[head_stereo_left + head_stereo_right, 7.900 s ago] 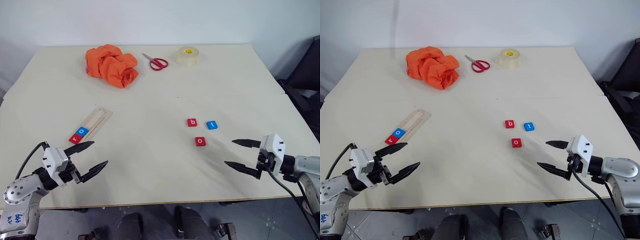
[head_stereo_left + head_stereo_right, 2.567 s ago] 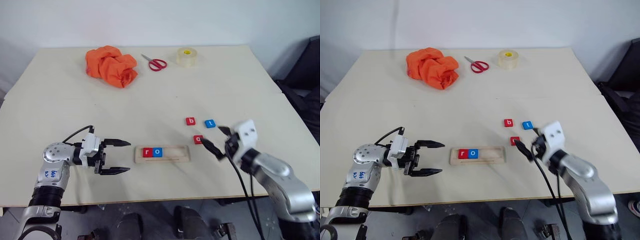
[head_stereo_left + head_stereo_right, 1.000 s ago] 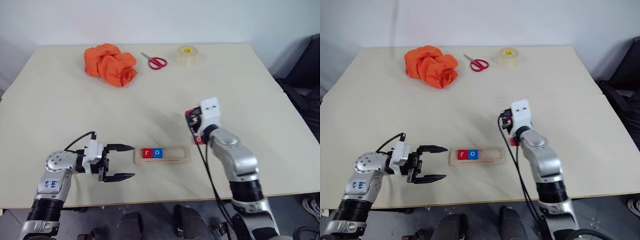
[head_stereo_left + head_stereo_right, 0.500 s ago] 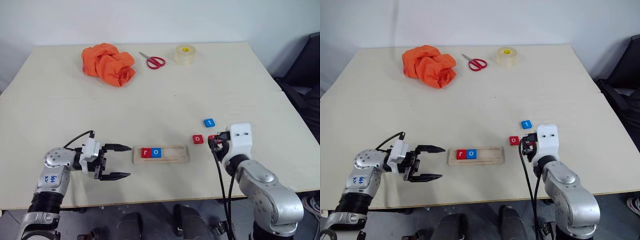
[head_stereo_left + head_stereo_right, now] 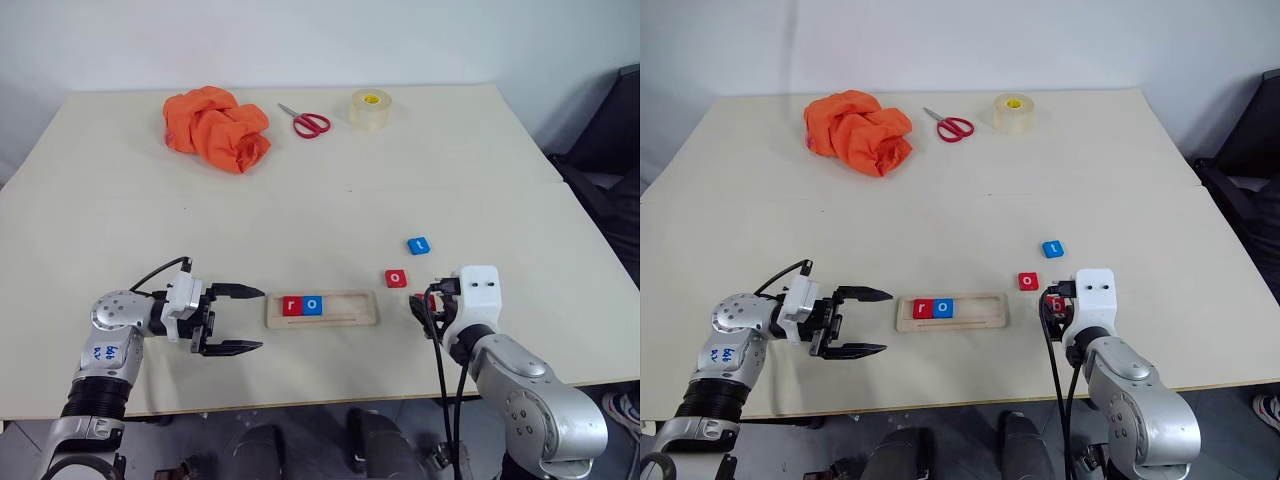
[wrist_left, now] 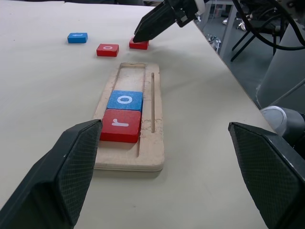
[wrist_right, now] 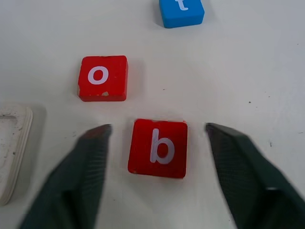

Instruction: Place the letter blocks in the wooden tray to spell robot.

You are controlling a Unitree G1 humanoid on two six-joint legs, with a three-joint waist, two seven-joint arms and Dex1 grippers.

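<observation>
Red "b" block [image 7: 158, 148] lies flat on the worktop [image 5: 300, 210], between the spread, empty fingers of the right tool [image 7: 159, 167]. Red "o" [image 7: 102, 77] sits at its ten o'clock, blue "t" [image 7: 181, 12] at twelve. Wooden tray [image 5: 322, 308] holds "r" and "o". Left tool [image 5: 235, 319] hovers released beside the tray. Close squarely on the b's edges, avoiding the "o".

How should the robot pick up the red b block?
Pinch the red b block by its two opposite side edges, coming down from above. It lies flat on the table, apart from the red o block, and the open right tool already straddles it.
</observation>
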